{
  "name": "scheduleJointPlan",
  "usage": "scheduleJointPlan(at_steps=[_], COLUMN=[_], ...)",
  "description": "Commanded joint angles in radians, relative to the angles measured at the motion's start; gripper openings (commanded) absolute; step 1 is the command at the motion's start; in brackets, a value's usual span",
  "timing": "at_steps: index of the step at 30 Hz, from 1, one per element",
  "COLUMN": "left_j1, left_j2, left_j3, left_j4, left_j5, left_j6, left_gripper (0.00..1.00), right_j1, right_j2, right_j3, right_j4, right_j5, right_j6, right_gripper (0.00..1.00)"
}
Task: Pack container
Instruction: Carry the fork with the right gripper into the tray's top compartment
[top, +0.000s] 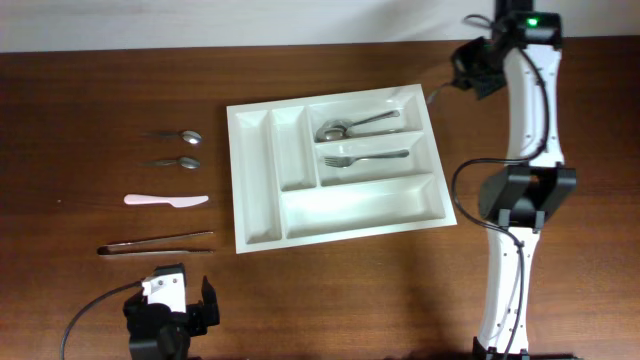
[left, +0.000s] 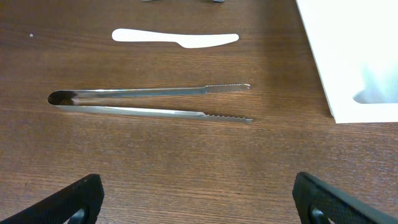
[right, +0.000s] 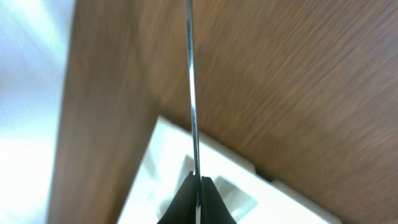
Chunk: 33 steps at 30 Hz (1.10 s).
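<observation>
Over on the left of the surface (top: 80, 80) you have two loose spoons (top: 188, 136) lying one behind the other. A pale plastic knife (top: 166, 200) lies nearer to you. Nearer again is a pair of metal tongs (left: 149, 101), flat on the wood with its toothed tips pointing right. Your left arm (top: 165, 320) sits at the near edge, just in front of the tongs. The left jaws are released and spread wide, with nothing between them and no contact with the tongs.

In the middle of the surface you see the white tray (top: 360, 205), lying flat and turned slightly askew. Its two narrow compartments are on the left side and its three long ones on the right. The far long compartment holds the packed spoons (top: 350, 126), and the one next to it holds a fork (top: 365, 158).

On the right, your right arm (top: 525, 190) runs along the surface toward the far side. The right jaws are by the tray's far right corner, clenched on a thin metal piece (right: 189, 81). You see it only edge-on, so you cannot tell which utensil it is. From the wrist it sticks straight out past the fingertips, above the tray's white corner.
</observation>
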<state>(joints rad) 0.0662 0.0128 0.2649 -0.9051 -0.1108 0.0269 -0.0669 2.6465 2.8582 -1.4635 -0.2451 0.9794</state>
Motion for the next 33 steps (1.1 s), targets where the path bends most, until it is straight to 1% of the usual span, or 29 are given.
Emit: scheduleJointPlan(at_steps=[1,7,13,19,23,31,33], left_j1=[0.005,0.005,0.005,0.005,0.005,0.005,0.005], left_j2=[-0.007,-0.007,-0.007,-0.007,-0.007,-0.007,-0.007], left_j3=[-0.003,-0.003,-0.003,-0.003,-0.003,-0.003,-0.003], left_j4=[0.000,0.000,0.000,0.000,0.000,0.000,0.000], left_j5=[0.007,0.007,0.007,0.007,0.007,0.007,0.007], left_j6=[0.016,0.016,0.016,0.016,0.016,0.016,0.016], left_gripper=[0.99,0.99,0.99,0.99,0.99,0.99,0.99], right_j1=[0.071,0.156,0.240,0.325,0.364,0.375,0.369], right_j2=[-0.019,-0.019,-0.019,-0.019,-0.019,-0.024,-0.038], right_j3=[0.014,0.014,0.014,0.014,0.014,0.014,0.014], right_j4=[-0.035,-0.114,-0.235,-0.235,-0.235,-0.235,-0.235], right_j5=[-0.017,-0.013,-0.014,-0.006,0.089,0.093,0.124], right_j6=[-0.049,-0.060,-0.066,-0.046,-0.002,0.006,0.006], right_gripper=[0.04,0.04,0.04,0.04,0.04,0.03,0.03])
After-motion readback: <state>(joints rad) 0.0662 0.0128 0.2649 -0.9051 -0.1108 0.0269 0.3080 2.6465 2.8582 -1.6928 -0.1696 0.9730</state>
